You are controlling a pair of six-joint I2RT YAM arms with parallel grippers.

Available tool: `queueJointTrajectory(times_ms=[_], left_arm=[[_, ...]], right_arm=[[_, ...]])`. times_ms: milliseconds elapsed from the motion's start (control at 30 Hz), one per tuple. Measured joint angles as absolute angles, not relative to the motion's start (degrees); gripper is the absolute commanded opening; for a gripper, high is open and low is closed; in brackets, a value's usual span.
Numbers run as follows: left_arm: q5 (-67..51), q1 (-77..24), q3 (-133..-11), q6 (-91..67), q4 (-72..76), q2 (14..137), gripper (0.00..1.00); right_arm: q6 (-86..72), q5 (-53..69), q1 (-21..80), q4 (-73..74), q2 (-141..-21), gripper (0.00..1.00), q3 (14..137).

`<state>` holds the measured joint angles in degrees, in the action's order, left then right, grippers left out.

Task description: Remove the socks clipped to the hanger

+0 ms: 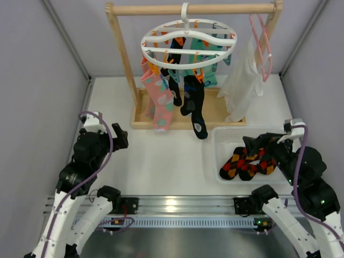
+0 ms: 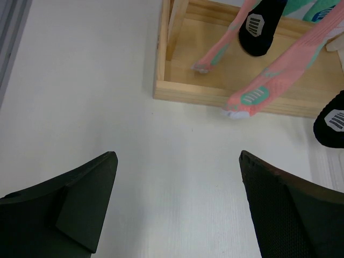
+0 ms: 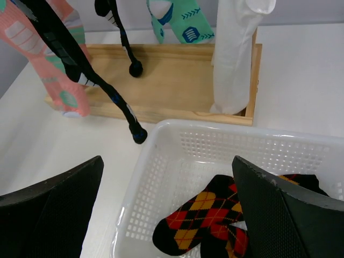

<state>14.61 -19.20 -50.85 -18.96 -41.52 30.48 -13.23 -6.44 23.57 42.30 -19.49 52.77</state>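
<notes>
White table (image 1: 161,161): socks (image 1: 159,100) hang vert., toes down, off hanger (image 1: 144,47).

I can read no words, numbers or brand marks in any of my views. The nearest things to labels are small patches on the soles of the hanging socks. The black sock (image 2: 256,24) has a white patch, the pink sock (image 2: 253,97) a teal one, and the teal sock (image 3: 189,32) a navy-and-white one. Each patch shows only short bars or lines, with no letters I can make out.
</notes>
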Motion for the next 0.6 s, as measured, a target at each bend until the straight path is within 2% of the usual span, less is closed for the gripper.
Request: queueJointTrajectory(times_ms=[300,433,600], left_arm=[[15.1,-19.2,-50.1,-19.6,-41.5,30.3,0.99],[15.1,-19.2,-50.0,-19.7,-41.5,30.1,0.99],[15.0,-19.2,-50.0,-19.9,-41.5,30.1,0.98]], right_arm=[[-14.8,-6.6,23.6,37.3,-15.3,1.0,45.8],[-14.9,0.4,23.6,31.0,-14.7,0.99,41.0],[-14.5,12.1,23.6,19.7,-22.4,0.99,37.8]])
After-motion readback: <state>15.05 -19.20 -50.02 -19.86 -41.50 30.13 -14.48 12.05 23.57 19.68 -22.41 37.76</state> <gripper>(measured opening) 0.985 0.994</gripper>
